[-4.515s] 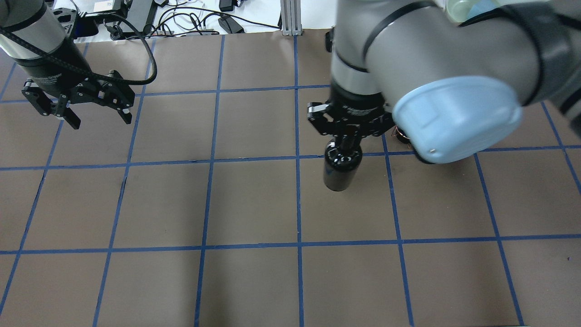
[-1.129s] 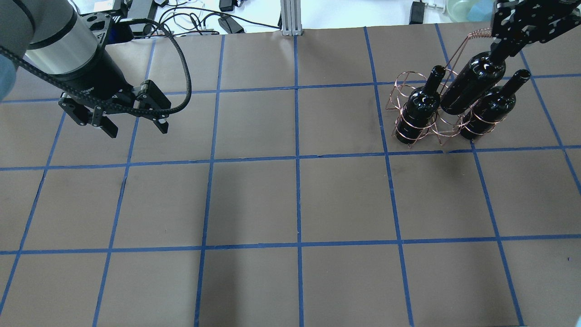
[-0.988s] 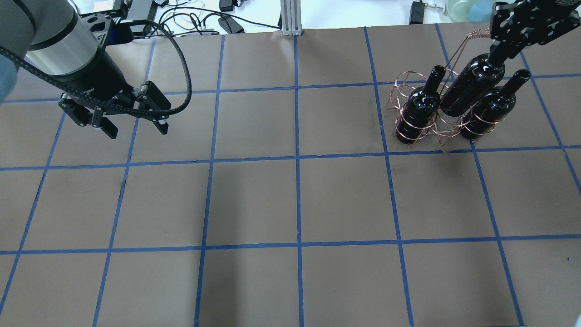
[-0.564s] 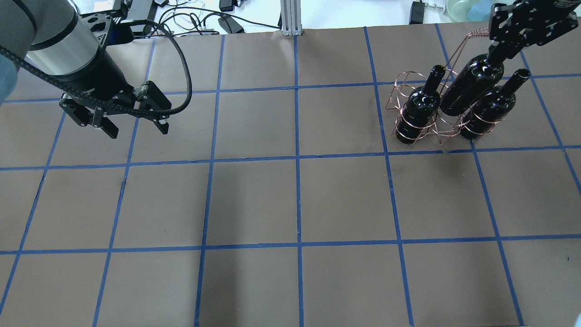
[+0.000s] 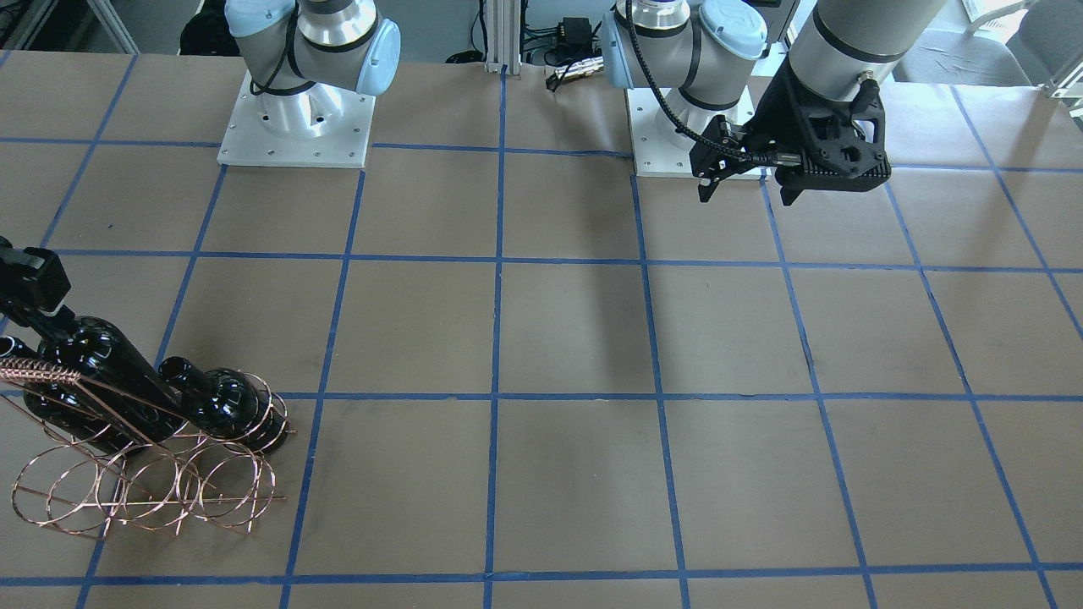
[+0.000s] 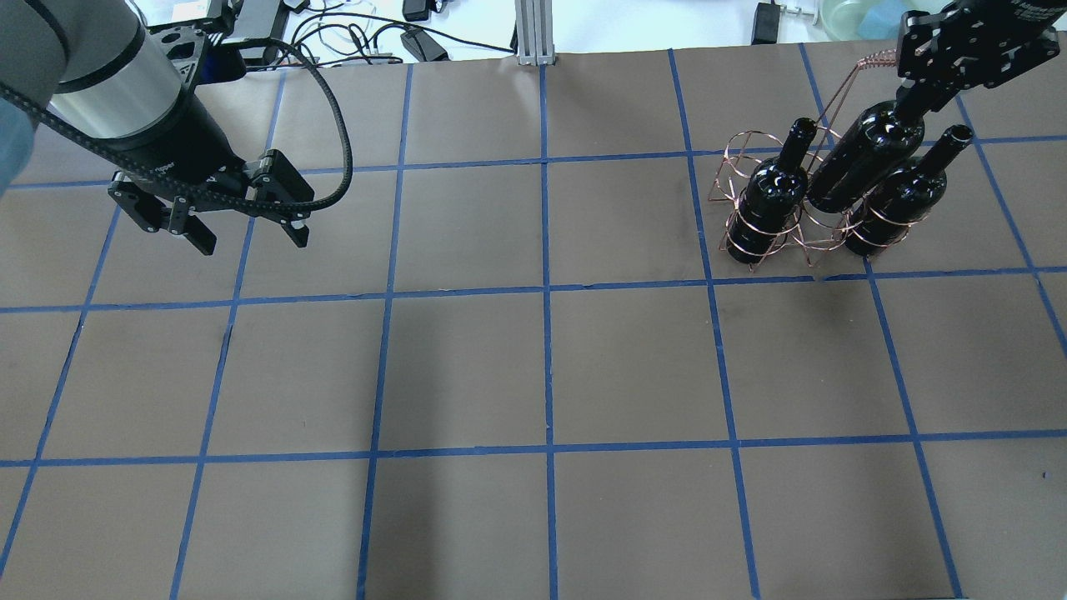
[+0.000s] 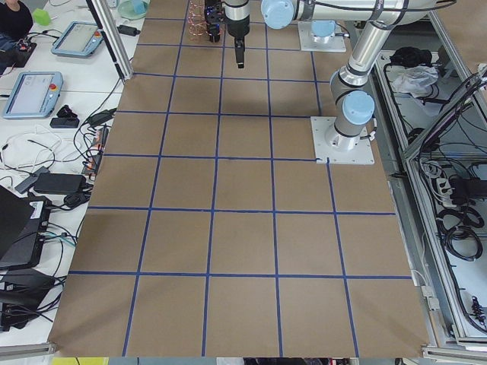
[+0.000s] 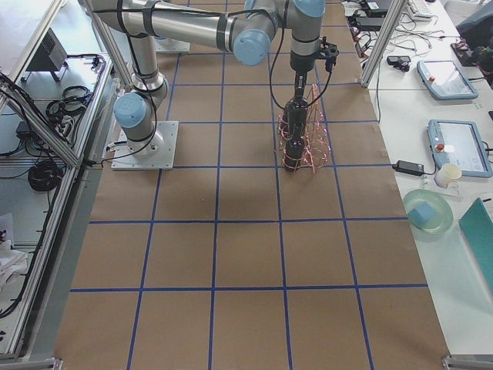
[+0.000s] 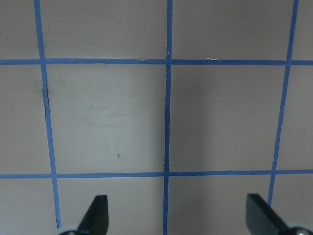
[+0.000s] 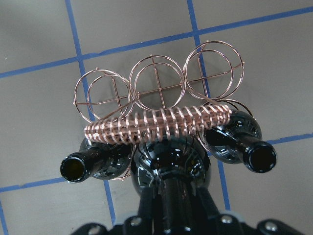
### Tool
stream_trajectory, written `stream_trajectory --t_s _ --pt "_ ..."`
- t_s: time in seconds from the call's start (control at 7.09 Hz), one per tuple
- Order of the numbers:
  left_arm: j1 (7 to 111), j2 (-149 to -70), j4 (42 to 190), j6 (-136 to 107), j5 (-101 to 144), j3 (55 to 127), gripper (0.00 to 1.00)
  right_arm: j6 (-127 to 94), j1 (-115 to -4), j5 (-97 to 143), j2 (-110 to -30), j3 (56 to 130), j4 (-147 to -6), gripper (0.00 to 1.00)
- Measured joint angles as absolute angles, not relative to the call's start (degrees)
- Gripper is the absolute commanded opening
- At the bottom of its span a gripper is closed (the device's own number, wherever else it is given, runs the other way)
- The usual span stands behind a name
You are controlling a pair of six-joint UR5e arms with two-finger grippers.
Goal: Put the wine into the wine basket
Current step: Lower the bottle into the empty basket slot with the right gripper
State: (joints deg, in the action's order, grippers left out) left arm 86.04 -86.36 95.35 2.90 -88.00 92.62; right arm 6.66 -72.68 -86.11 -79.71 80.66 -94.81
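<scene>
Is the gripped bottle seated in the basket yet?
Not seated. The wine, neck clamped in the right gripper, rides higher than both seated bottles in the wine basket; whether its base is inside the middle loop, cannot tell.

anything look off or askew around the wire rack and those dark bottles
Nothing spilled or damaged. Two glossy black glass bottles stand in outer loops of the copper wire rack. The third black bottle, between them, is held by its neck in the right gripper, very close to the twisted handle; contact can't be judged.
</scene>
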Motion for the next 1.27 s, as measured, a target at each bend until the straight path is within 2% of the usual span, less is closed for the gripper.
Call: stream_trajectory --t_s 1.27 --pt "86.0 -86.8 95.4 2.9 -88.0 92.7 1.00 8.3 -72.7 -86.3 -78.1 80.7 -95.0 0.00"
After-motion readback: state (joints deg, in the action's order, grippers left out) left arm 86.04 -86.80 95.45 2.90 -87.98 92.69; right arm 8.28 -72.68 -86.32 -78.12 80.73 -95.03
